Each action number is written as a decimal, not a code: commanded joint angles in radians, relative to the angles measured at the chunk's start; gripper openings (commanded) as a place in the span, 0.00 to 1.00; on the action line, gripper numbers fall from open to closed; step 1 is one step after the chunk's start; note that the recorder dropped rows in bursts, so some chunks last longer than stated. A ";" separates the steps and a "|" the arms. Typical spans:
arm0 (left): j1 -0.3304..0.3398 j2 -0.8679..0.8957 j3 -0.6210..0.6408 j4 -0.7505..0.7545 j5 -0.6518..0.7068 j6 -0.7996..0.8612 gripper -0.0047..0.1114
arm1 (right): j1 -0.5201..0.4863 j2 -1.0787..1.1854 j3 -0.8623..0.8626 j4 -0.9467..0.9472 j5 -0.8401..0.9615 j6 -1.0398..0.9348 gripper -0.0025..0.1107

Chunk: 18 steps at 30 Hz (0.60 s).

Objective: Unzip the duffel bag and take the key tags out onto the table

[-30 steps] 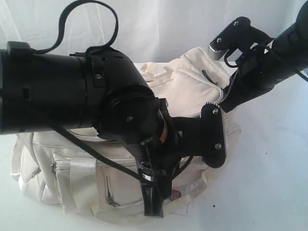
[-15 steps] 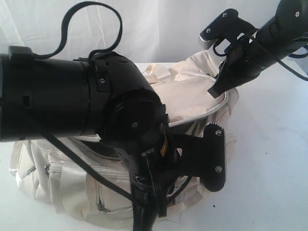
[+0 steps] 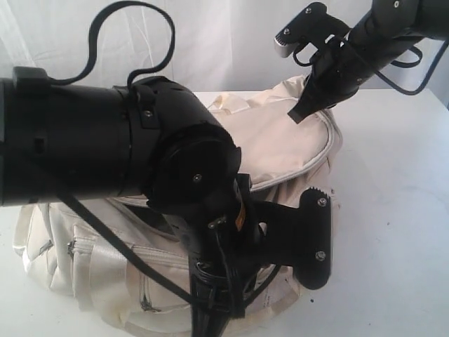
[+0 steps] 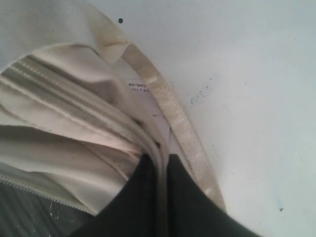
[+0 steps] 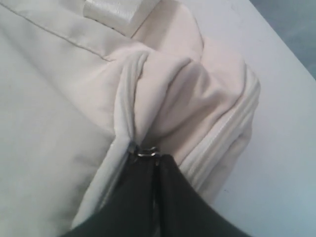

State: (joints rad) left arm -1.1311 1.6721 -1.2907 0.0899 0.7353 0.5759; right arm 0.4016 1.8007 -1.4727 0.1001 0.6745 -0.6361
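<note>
The cream-white duffel bag [image 3: 280, 147] lies on the white table [image 3: 393, 210], largely hidden by my left arm. My left gripper [image 4: 162, 160] is shut on the bag's zippered rim [image 4: 98, 116], beside a webbing handle [image 4: 180, 126]; dark lining [image 4: 24, 217] shows inside the gap. My right gripper [image 5: 157, 160] is shut on the zipper pull, whose metal ring [image 5: 147, 152] shows at the fingertips. In the exterior view the right gripper [image 3: 300, 112] is at the top far end of the bag. The key tags are hidden.
A white printed label [image 4: 143, 86] sticks out from under the bag by the handle. Bare table [image 4: 247, 74] lies beside the bag, and the table's edge [image 5: 281, 44] runs close past the bag's end. A white backdrop [image 3: 231, 42] stands behind.
My right gripper has moved up and to the left along the bag's top while holding the pull, lifting the fabric. The left arm has sunk slightly, still holding the rim.
</note>
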 commanded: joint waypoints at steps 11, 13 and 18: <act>-0.019 -0.009 0.014 -0.189 0.153 0.080 0.04 | -0.014 0.159 -0.203 -0.012 -0.111 0.006 0.02; -0.019 -0.009 0.014 -0.189 0.153 0.082 0.04 | -0.014 0.182 -0.230 -0.002 -0.116 0.006 0.02; -0.019 -0.009 0.014 -0.189 0.153 0.082 0.04 | -0.014 0.238 -0.292 0.000 -0.116 0.012 0.02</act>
State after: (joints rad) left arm -1.1275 1.6721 -1.2907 0.0338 0.7353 0.6452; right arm 0.4016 2.0168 -1.7182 0.1327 0.6949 -0.6379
